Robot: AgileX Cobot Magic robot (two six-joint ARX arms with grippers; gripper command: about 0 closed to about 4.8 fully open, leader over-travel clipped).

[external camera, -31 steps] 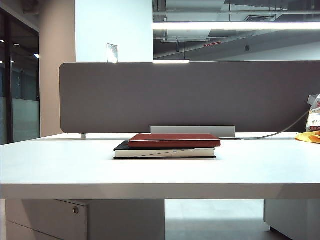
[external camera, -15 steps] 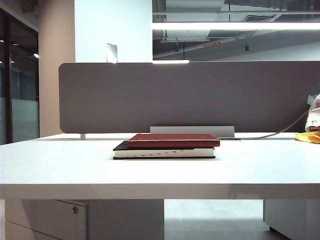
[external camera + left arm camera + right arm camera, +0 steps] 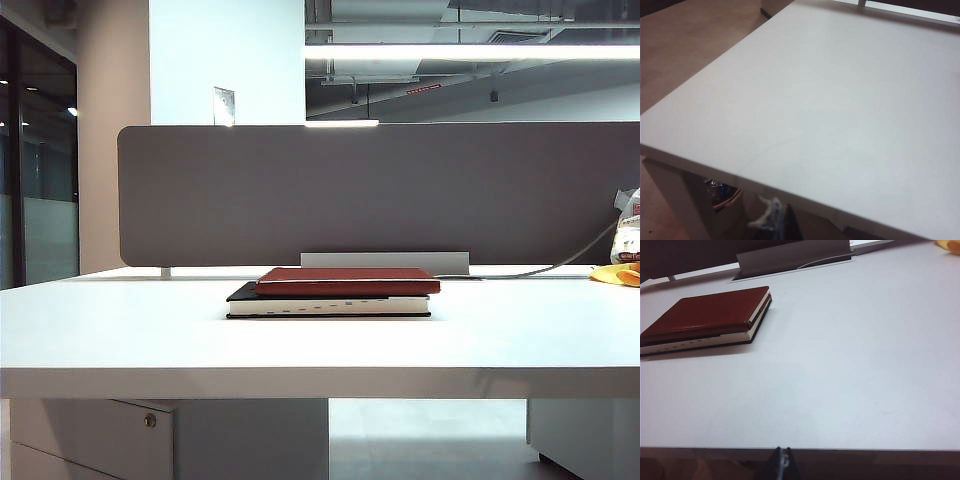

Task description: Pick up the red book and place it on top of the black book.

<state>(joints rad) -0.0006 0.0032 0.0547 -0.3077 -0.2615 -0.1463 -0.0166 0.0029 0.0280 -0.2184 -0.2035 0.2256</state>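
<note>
The red book (image 3: 347, 280) lies flat on top of the black book (image 3: 330, 306) at the middle of the white table (image 3: 320, 345); its edge overhangs slightly to the right. The right wrist view shows the same stack, red book (image 3: 705, 312) over black book (image 3: 705, 341), far from my right gripper (image 3: 784, 460), which is shut and empty beyond the table's near edge. My left gripper (image 3: 788, 220) shows only as a dark pointed tip, fingers together, below the table edge (image 3: 740, 175). Neither gripper appears in the exterior view.
A grey partition (image 3: 370, 190) stands along the table's back, with a metal cable cover (image 3: 385, 261) behind the books. A bag (image 3: 628, 235) and a yellow object (image 3: 618, 273) sit at the far right. A bin (image 3: 722, 192) stands under the table.
</note>
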